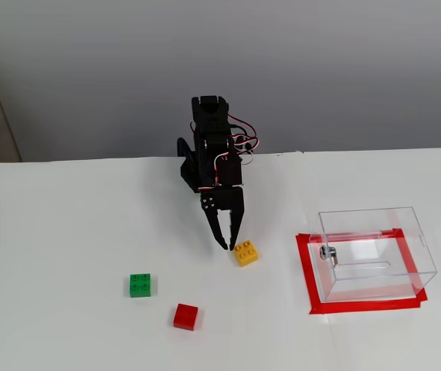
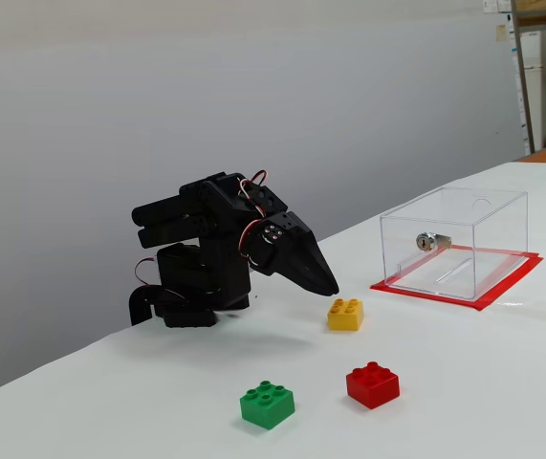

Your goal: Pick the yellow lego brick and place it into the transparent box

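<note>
Gripper (image 1: 226,245) beside yellow lego brick (image 1: 245,253), green brick (image 1: 140,284), red brick (image 1: 185,316) apart

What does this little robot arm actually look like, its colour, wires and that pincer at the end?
The arm is all black, built of blocky segments on a squat base. Thin red, black and white wires loop loosely near its top. Small silver screws dot the wrist. The pincer has two black fingers tapering to points, like a beak.

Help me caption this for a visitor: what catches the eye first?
The black arm at the table's rear, its gripper pointing down beside the yellow lego brick. Then the transparent box on red tape at right, and the green brick and red brick in front.
</note>
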